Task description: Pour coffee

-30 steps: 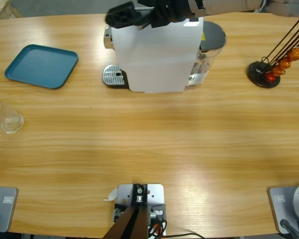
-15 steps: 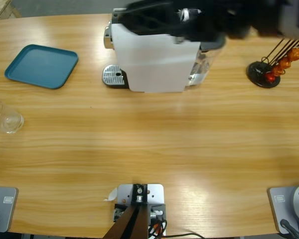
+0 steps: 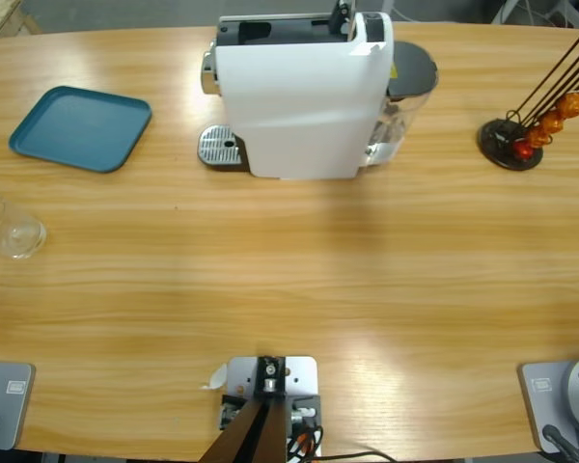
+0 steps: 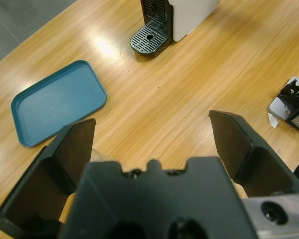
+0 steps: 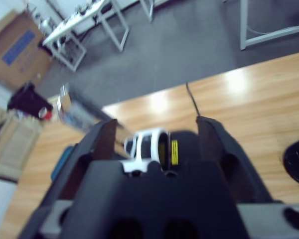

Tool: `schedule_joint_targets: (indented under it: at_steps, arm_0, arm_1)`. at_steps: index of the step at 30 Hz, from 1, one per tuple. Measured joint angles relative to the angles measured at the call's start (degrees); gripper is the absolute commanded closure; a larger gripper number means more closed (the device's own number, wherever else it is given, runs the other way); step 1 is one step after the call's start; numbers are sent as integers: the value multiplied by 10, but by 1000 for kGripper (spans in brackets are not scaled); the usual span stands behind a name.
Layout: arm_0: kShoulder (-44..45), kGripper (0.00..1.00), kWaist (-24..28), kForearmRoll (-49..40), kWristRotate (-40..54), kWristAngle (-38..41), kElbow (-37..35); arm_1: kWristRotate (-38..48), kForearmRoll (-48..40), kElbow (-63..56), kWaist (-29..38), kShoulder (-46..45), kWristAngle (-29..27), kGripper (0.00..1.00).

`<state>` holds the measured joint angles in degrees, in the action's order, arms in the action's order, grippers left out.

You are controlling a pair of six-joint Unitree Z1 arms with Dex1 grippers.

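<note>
At the table's left edge stands a small clear drinking glass (image 3: pixel 10 230), just below the left gripper (image 4: pixel 152 137), whose jaws are spread. No liquid is discernible in it; the teal tray (image 3: pixel 79 127) holds nothing. Right gripper (image 5: pixel 157 137) is also spread, clear of the white coffee machine (image 3: pixel 304 96).

High cam looks straight down on the table (image 3: pixel 299 270). Left wrist cam is aimed down from above the table's left end; coffee machine (image 3: pixel 304 96) and teal tray (image 3: pixel 80 127) are shared w/ high view. Right wrist cam is tilted out, floor seen beyond.

The coffee machine (image 3: pixel 304 92) stood at the table's (image 3: pixel 299 280) far edge, near the middle. The tray (image 3: pixel 79 127) lay to its left, the capsule stand (image 3: pixel 511 143) to its right (well apart), and a glass (image 3: pixel 10 230) sat nearer, at the left edge.
</note>
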<state>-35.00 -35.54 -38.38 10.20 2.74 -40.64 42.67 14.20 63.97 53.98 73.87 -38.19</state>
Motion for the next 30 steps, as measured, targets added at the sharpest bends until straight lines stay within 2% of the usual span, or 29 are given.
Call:
schedule_joint_targets:
  at_steps: [9, 21, 30]
  arm_0:
    - [0, 9, 0, 0, 0, 0, 0]
    - [0, 9, 0, 0, 0, 0, 0]
    - [0, 9, 0, 0, 0, 0, 0]
  arm_1:
    - [3, 6, 165, -40, 133, 49, 1000]
    - [19, 15, 174, -39, 187, 50, 1000]
    - [46, 18, 180, 2, 200, 52, 1000]
